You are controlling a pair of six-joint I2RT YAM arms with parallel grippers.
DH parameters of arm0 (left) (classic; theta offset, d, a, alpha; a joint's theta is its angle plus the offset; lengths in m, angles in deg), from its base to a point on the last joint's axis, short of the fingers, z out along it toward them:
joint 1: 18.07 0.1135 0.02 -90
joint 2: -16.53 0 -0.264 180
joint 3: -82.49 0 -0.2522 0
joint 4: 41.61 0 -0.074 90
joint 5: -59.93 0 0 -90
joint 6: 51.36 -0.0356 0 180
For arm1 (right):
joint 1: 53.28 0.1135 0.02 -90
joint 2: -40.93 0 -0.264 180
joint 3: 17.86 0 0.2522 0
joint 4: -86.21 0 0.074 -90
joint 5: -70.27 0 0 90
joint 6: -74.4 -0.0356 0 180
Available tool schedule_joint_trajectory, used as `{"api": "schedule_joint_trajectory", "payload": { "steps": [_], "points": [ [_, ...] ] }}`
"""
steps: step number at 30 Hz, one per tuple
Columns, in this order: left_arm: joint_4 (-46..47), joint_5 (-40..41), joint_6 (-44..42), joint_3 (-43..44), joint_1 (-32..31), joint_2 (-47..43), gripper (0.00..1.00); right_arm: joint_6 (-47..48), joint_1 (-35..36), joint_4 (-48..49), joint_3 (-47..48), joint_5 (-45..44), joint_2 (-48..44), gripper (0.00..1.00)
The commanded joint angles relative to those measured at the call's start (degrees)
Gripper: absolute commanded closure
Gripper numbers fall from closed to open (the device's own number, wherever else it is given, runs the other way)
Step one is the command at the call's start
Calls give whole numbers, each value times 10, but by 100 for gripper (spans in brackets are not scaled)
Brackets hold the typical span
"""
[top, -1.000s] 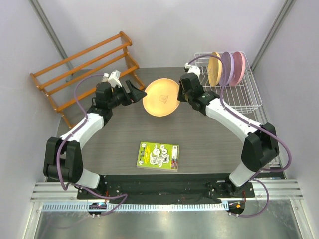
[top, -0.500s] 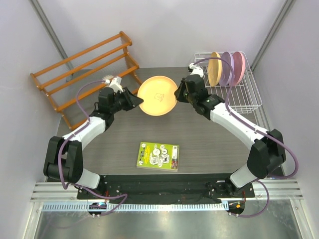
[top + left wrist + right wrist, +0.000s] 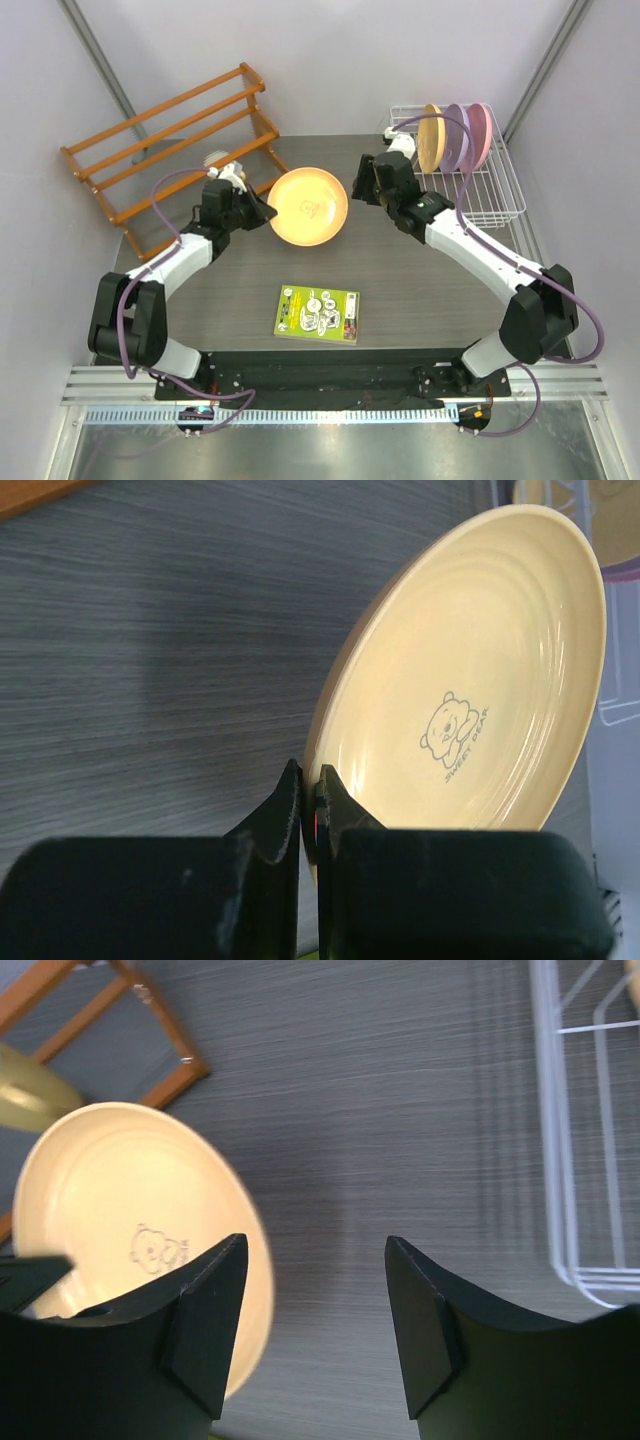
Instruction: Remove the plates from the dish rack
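An orange-yellow plate (image 3: 308,206) with a small bear print hangs tilted above the table's middle. My left gripper (image 3: 262,210) is shut on its left rim; in the left wrist view the fingers (image 3: 308,780) pinch the edge of this plate (image 3: 480,680). My right gripper (image 3: 355,185) stands open just right of the plate, apart from it, and its wrist view shows the plate (image 3: 120,1230) beyond the left finger with nothing between the jaws (image 3: 315,1250). In the white dish rack (image 3: 490,205) three plates stand upright: orange-yellow (image 3: 432,138), lilac (image 3: 457,135), pink (image 3: 480,135).
A wooden slatted rack (image 3: 170,130) stands at the back left, close behind my left arm. A green-and-yellow booklet (image 3: 317,313) lies on the table near the front. The dish rack's wire edge (image 3: 560,1160) shows at the right of the right wrist view.
My left gripper closed on the plate's left rim, and my right gripper opened and let go of it. The plate shifted left and slightly nearer with the left arm.
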State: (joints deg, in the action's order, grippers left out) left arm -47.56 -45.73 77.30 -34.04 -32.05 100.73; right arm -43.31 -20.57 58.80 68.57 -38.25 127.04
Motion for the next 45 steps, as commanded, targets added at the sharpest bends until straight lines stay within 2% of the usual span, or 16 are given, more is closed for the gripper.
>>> {"api": "schedule_joint_trajectory", "payload": {
  "steps": [1,10,19,21,23,25,28,36,41,45],
  "points": [
    [-39,52,-30,24,-1,17,100,65,-17,-33,20,-110,-29,36],
    [-66,114,-51,29,-1,87,100,85,-105,-49,49,-78,-14,36],
    [-107,196,-67,32,-1,104,99,173,-174,-49,142,-137,63,36],
    [-112,198,-70,35,-1,105,82,186,-193,-38,157,-160,84,37],
    [-113,188,-71,37,-2,105,59,208,-201,-30,182,-185,119,36],
    [-112,185,-70,40,-1,102,44,236,-207,-13,210,-201,142,37],
    [-124,195,-68,44,-1,91,33,255,-216,1,250,-204,190,38],
    [-142,223,-75,42,-1,16,28,319,-217,16,360,-200,306,41],
    [-150,222,-81,53,-1,-28,25,362,-217,21,408,-244,360,47],
    [-161,221,-82,65,-1,-40,24,368,-216,21,411,-245,367,68]
  ]
}}
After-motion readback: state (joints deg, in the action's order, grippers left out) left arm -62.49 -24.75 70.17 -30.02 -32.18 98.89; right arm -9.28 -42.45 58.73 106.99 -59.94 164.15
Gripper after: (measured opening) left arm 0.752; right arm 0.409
